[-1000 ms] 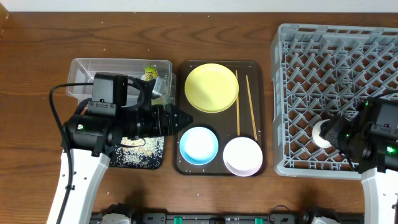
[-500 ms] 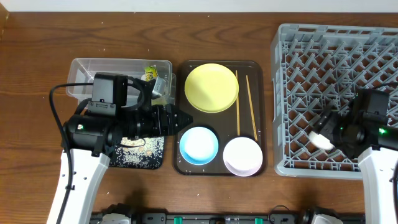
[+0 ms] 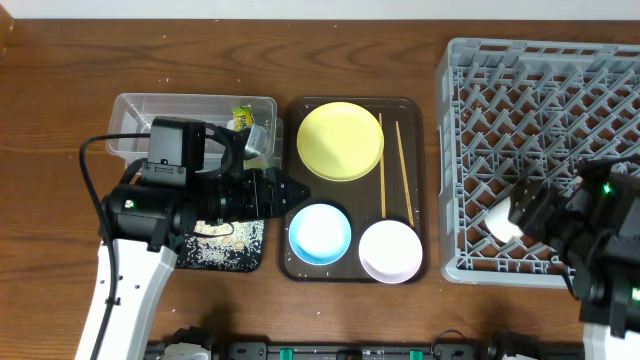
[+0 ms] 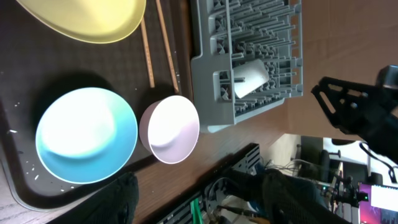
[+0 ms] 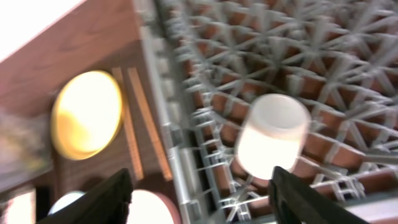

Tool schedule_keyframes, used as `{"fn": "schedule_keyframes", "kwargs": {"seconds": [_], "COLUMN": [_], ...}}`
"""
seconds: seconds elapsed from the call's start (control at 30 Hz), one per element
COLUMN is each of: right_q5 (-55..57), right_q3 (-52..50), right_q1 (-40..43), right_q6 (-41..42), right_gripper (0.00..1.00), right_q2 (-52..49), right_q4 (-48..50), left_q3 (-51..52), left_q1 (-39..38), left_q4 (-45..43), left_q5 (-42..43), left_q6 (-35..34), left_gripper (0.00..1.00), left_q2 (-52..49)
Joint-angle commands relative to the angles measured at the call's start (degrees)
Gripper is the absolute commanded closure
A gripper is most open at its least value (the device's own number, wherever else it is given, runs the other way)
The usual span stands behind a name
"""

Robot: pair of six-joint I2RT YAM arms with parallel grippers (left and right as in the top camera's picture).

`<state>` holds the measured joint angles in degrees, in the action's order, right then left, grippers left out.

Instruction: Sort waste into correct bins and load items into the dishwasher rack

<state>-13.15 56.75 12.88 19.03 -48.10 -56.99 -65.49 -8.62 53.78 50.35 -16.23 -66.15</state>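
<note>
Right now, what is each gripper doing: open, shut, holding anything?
Left gripper: open, holding nothing.
Right gripper: open, empty; the white cup sits ungripped in the dishwasher rack.

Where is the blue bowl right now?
In the overhead view the light-blue bowl sits on the brown tray, left of the pinkish-white bowl and just below the yellow plate.

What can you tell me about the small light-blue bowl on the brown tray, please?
The light-blue bowl is small, round and glossy, and looks like smooth plastic or ceramic, with a paler inside. It stands upright, mouth up, and appears empty. It rests on the front left part of the dark brown tray, below the yellow plate and close beside the pinkish-white bowl; whether their rims touch cannot be told. Neither gripper holds it.
</note>
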Motion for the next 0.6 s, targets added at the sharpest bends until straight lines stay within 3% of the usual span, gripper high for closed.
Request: {"fn": "schedule_keyframes", "kwargs": {"seconds": [0.0,0.37,0.57], "right_q5": [-10.4,-24.7,-25.0], "right_q3": [1.0,1.0,1.0], "right_q1": [-0.6,-0.8,-5.4], "right_q6": [-4.8,-15.1,-17.4], "right_gripper": [0.36,0.3,0.29], "right_q2": [2.2,2.6,2.6], "right_q4": [-0.7,-4.4,-6.3], "left_q3": [0.4,0.4,0.3], "left_q1": [-1.5,-13.8,-16.7], "left_q4": [0.2,3.2,3.9], "left_q5": [-0.7,-19.4,-29.5], "left_q6": [1.3,1.1,-1.3], "left_gripper": [0.34,0.34,0.34], "left_q2": [0.2,0.2,0.5]}}
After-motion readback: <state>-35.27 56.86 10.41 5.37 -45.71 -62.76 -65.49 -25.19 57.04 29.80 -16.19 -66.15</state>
